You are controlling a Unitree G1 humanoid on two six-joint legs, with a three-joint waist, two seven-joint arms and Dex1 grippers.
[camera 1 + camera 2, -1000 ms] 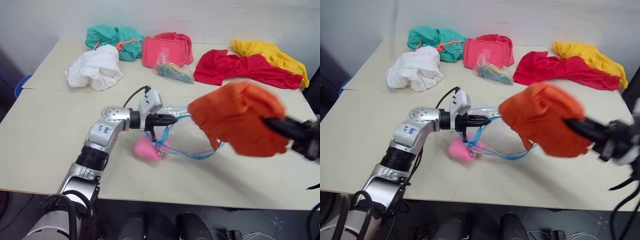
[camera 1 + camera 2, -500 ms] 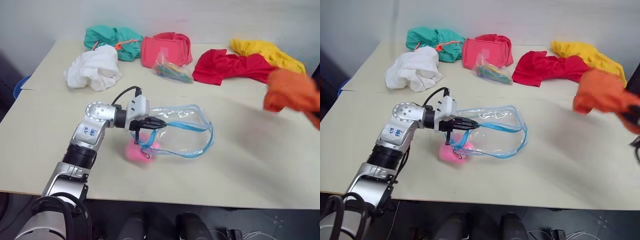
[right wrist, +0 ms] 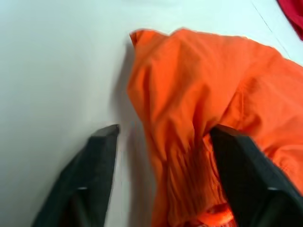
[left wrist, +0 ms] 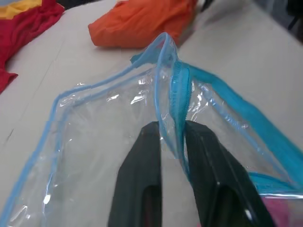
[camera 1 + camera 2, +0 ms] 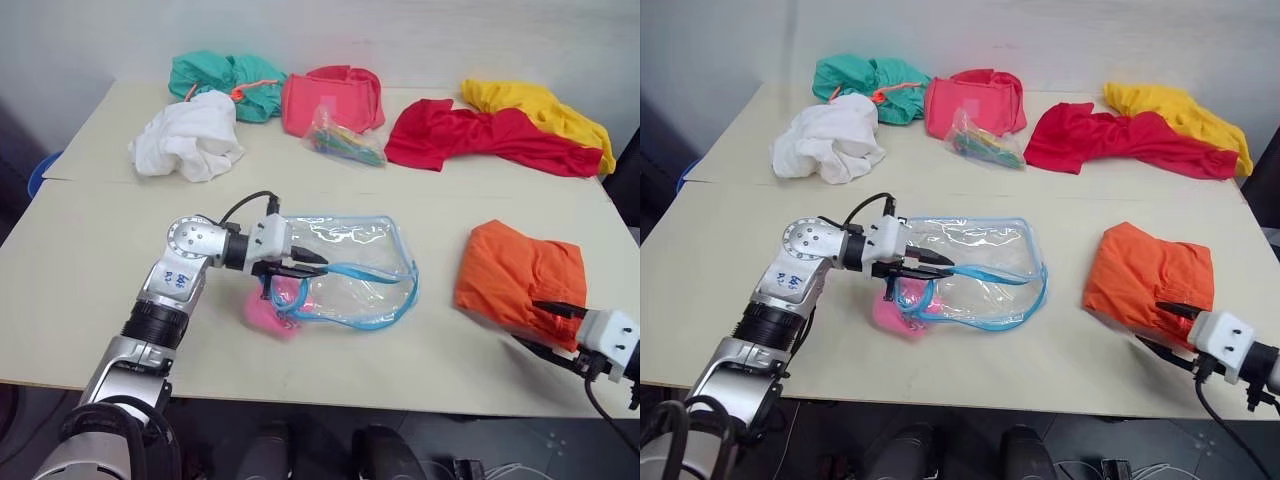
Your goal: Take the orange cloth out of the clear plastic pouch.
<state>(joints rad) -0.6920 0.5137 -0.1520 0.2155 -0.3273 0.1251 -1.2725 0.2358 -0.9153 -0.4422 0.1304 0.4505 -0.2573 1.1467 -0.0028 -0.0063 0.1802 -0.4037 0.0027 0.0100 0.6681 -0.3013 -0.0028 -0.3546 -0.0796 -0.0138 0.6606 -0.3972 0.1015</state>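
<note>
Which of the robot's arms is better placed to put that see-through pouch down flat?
The left. Its left gripper already has the light-blue rim of the clear plastic pouch between its fingers, while the right gripper stands open at the folded orange cloth.

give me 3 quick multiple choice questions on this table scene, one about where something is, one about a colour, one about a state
1. Where is the orange cloth?
A. inside the pouch
B. flat on the table, right of the pouch
C. on the white cloth

2. What colour is the trim of the clear pouch?
A. light blue
B. green
C. black

3. How does the right gripper stand?
A. shut on the red cloth
B. shut with nothing in it
C. open, fingers either side of the orange cloth's edge

Answers:
1 B, the cloth lies on the table apart from the pouch.
2 A, blue edging runs round the pouch.
3 C, the right wrist view shows the fingers spread wide.
</note>
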